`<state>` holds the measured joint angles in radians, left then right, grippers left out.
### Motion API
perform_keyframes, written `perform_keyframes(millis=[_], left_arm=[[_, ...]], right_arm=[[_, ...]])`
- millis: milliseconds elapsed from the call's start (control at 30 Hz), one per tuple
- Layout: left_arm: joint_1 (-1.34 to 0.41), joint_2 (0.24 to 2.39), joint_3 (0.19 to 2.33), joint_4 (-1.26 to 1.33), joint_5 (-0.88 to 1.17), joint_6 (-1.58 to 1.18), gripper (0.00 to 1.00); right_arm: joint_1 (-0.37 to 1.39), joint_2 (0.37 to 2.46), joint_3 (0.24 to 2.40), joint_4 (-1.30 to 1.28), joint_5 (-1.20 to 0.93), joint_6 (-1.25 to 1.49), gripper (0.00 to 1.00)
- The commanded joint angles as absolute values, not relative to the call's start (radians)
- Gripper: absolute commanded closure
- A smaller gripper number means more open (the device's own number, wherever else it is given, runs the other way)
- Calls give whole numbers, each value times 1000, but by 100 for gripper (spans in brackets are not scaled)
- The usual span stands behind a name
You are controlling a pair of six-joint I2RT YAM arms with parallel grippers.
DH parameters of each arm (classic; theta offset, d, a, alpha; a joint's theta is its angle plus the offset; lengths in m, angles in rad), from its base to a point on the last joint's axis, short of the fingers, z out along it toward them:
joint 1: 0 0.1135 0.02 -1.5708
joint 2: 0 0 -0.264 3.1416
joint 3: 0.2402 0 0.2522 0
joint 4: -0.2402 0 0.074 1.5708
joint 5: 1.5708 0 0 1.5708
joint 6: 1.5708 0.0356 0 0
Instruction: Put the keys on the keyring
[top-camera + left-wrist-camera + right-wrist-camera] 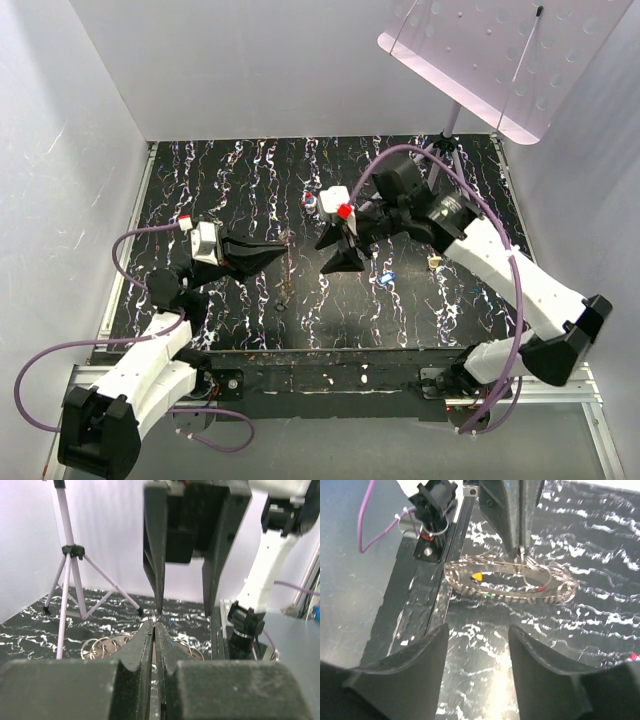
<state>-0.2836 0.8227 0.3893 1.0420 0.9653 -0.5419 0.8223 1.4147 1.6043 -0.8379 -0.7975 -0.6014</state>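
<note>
Pinching a long, flat keyring [492,565] edged with thin wire rings: the left gripper [520,551].

Grippers: 2, i.e. left gripper [283,250], right gripper [322,257]. Keyring [530,570]: 1. Keys on ring [555,592]: none seen. Loose blue key [385,277]: 1. Beige lump [434,262]: 1. Red-white-blue object [311,200]: 1. Tripod [72,551]: 1.

The left gripper [154,626] hides the middle of the keyring [102,646]; its wire rings blur together, too small to count.
</note>
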Motion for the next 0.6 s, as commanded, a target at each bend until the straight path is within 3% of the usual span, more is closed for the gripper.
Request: perform_keyframes(millis=[0,567], left_arm=[[-276,868,357,1481,802,-794,100],[-278,879,385,1542,819,-853,100]], right_arm=[[819,1296,1366,-232,-907,-447,38],[819,1376,1399,-31,-919,-198,61]])
